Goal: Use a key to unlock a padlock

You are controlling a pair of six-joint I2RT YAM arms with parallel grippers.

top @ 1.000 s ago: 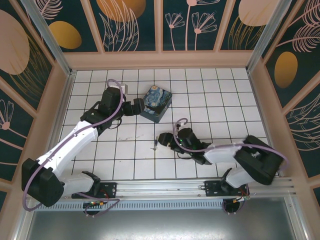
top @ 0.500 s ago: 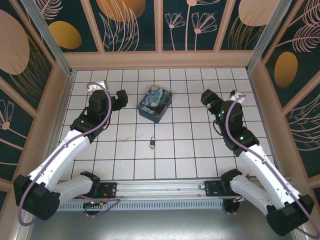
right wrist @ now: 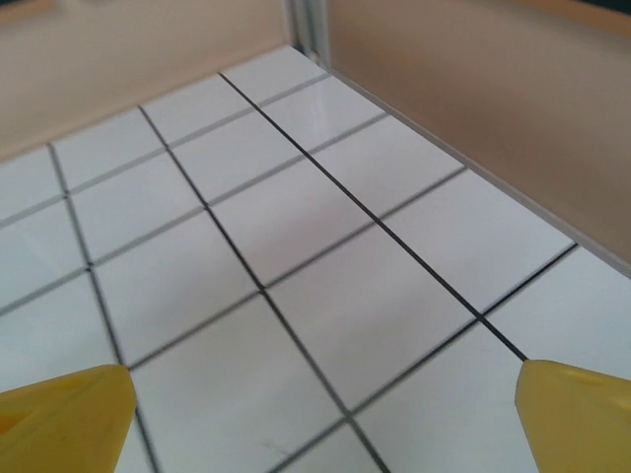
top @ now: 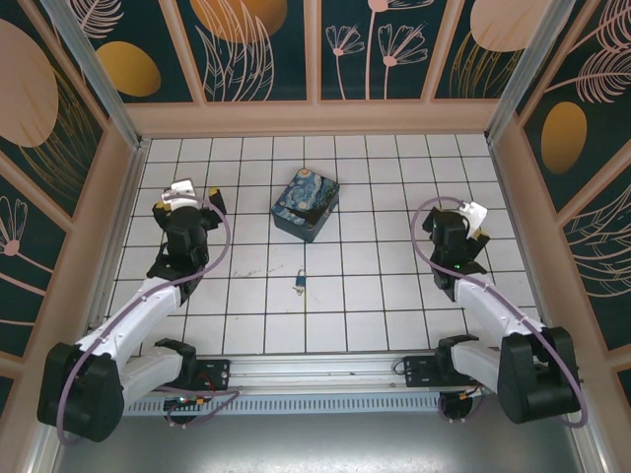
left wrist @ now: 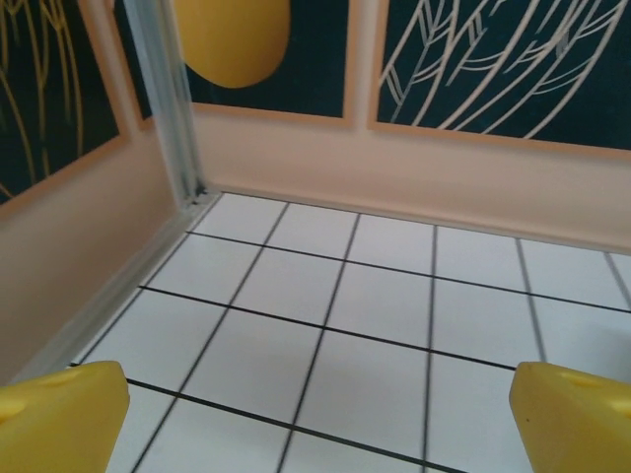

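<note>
1. Two risks start at the fingers. The left gripper (left wrist: 315, 409) faces the far left corner and the right gripper (right wrist: 315, 414) faces the far right corner. Both are well apart from the padlock (top: 299, 283), so your approach will be long and may drift off aim.
2. Expect the padlock to skid on the smooth tiled floor (top: 394, 296) if one finger meets it first. It is tiny and lies loose near the middle, on the near side of the swirl-painted box (top: 306, 205).
3. Do not assume where the key is. From above it cannot be told apart from the padlock, and a blind pinch could miss it or knock it away.
4. Left gripper: jaws spread wide, holding nothing, touching nothing.
5. Right gripper: jaws spread wide, nothing between them.
</note>
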